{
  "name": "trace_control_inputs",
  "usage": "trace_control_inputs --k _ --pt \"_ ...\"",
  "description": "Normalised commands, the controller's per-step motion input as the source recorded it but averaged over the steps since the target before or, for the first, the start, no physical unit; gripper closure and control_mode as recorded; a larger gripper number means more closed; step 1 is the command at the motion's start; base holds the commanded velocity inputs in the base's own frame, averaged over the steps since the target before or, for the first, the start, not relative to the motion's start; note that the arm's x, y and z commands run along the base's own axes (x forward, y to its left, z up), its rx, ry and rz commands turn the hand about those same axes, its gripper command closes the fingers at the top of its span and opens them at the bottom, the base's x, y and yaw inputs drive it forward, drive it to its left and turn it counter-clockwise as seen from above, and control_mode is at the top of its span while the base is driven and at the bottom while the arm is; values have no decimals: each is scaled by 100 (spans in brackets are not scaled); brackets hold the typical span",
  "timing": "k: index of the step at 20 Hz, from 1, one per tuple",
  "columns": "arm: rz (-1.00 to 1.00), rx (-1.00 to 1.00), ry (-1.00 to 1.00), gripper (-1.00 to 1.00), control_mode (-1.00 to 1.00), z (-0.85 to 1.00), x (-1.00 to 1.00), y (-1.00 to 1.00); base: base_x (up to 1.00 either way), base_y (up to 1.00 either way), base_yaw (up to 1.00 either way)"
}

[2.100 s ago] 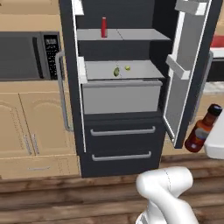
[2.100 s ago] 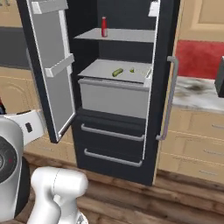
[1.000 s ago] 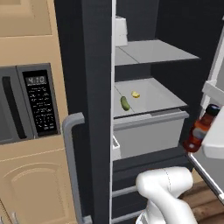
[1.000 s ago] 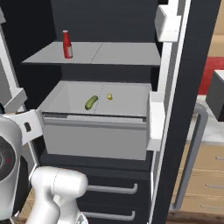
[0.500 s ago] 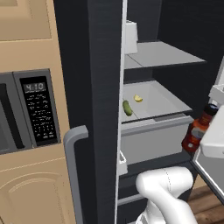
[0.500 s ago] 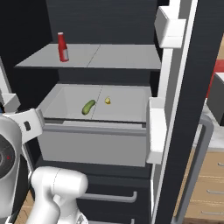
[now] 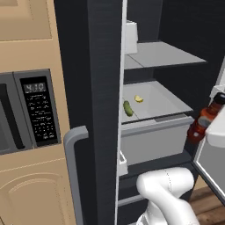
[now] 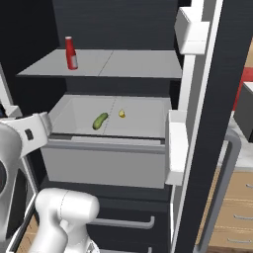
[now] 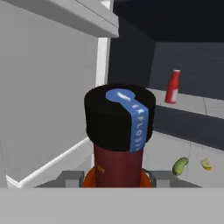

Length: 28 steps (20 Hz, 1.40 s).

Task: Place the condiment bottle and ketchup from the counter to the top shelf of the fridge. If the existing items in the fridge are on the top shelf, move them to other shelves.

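Now closer in: bottle held at the open fridge

Nearest, the gripper (image 9: 117, 178) has its jaws partly closed on the condiment bottle (image 9: 119, 131), the 2 tips pressing its body below the black cap. In the left base view the bottle (image 7: 204, 123) hangs at the right edge, just outside the fridge (image 7: 105, 66) opening and below the top shelf (image 8: 123, 64).

Earlier the base drove toward the fridge, so both base views have shifted and the interior looms larger; the things inside have not moved, and the grip is unchanged.

Farther in, the pickle (image 8: 100, 120) and yellow wedge (image 8: 121, 114) lie 1 level below the top shelf, so they likely need no moving. Farthest, the ketchup (image 8: 71, 53) already stands upright on the top shelf. What seems left is lifting the bottle up and setting it there.
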Motion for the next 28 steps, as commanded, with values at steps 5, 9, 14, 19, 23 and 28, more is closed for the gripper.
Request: trace_control_inputs --k 5,9,14,19,23,28 --pt "-11 0 -19 100 -100 82 8 -11 0 0 0" --pt "-8 0 -14 100 -100 68 17 -23 0 0 0" --pt "-1 0 -2 100 -100 11 14 -12 0 0 0" --pt "0 0 0 100 -100 -2 49 -5 0 0 0" --pt "0 0 1 100 -100 0 74 0 0 0 0" --pt "0 0 1 100 -100 0 88 0 0 0 0"
